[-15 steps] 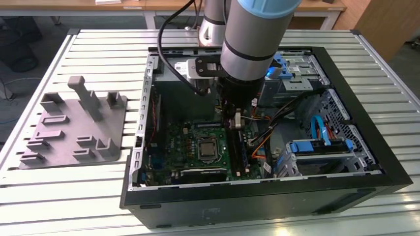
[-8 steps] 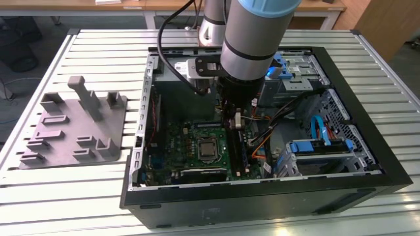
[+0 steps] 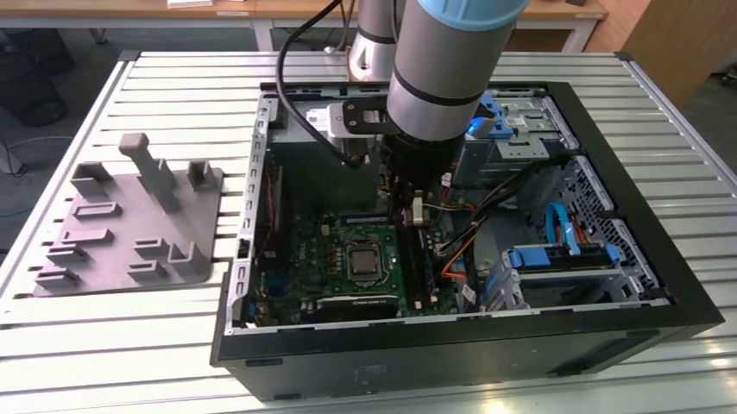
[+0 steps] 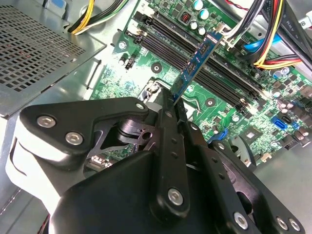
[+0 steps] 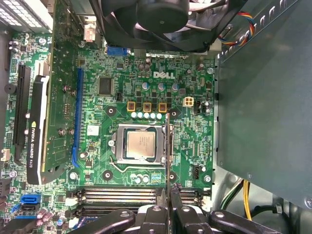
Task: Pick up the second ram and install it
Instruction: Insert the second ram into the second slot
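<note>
The jaws clamp the second ram (image 4: 197, 61) above the memory slots (image 4: 165, 36), at 3 o'clock from the processor socket (image 3: 366, 260) in the exterior view, presumably for seating.

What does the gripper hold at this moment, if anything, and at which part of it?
The gripper is shut on the slim blue memory stick, clamped at its near end; the rest juts out toward the black motherboard slots.
</note>
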### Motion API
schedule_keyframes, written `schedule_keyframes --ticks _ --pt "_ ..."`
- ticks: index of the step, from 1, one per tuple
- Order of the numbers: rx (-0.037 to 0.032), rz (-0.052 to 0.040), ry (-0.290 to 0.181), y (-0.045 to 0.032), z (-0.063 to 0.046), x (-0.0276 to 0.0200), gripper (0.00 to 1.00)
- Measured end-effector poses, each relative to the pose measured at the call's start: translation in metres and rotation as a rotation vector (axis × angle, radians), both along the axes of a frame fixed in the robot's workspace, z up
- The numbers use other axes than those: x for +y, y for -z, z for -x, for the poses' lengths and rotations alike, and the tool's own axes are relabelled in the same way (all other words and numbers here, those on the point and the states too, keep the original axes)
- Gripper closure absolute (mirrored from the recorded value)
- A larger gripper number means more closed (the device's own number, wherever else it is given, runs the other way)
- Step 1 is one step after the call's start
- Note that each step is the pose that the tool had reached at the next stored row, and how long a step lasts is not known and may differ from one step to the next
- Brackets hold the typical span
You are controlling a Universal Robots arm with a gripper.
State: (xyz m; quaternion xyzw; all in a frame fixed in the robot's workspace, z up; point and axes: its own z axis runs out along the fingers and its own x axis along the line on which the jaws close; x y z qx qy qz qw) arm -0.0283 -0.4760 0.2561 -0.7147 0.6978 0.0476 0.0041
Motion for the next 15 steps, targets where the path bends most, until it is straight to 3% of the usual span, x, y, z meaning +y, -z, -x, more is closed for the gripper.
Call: schedule_keyframes --ticks 4,15 --pt "0.0 0.0 0.014 0.0 0.0 0.0 0.86" --pt "0.0 0.0009 0.204 0.0004 0.0 0.0 0.86"
